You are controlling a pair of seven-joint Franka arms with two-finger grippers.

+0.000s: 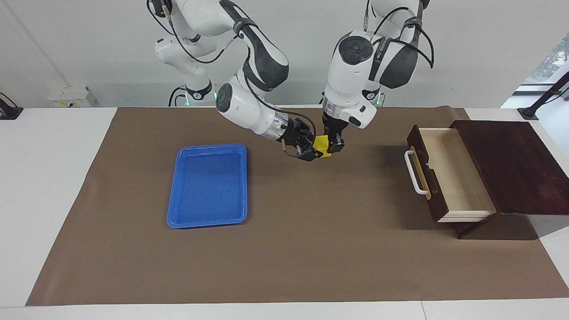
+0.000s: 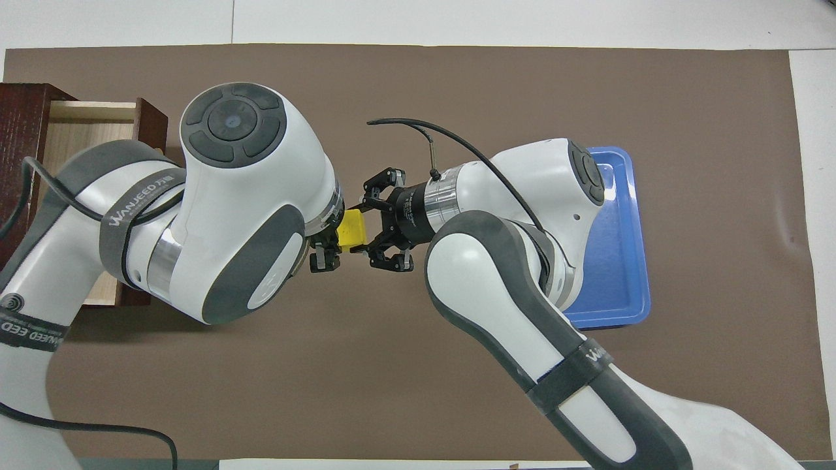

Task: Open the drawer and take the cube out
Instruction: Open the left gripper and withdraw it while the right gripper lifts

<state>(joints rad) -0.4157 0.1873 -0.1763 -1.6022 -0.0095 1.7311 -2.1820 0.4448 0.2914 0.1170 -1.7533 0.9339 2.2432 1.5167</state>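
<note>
The yellow cube [image 1: 322, 146] [image 2: 353, 230] hangs in the air over the brown mat's middle, between the two hands. My left gripper [image 1: 331, 143] [image 2: 331, 240] comes down on it from above and is shut on it. My right gripper [image 1: 312, 150] [image 2: 366, 228] reaches in sideways from the tray's end and is also shut on the cube. The dark wooden drawer [image 1: 450, 174] [image 2: 83, 132] stands pulled open at the left arm's end of the table, and the part of its pale inside that shows is bare. My left arm covers most of the drawer in the overhead view.
A flat blue tray [image 1: 207, 184] [image 2: 617, 261] lies on the brown mat [image 1: 311, 249] toward the right arm's end, with nothing in it. The drawer's dark cabinet [image 1: 515, 164] sits at the mat's edge.
</note>
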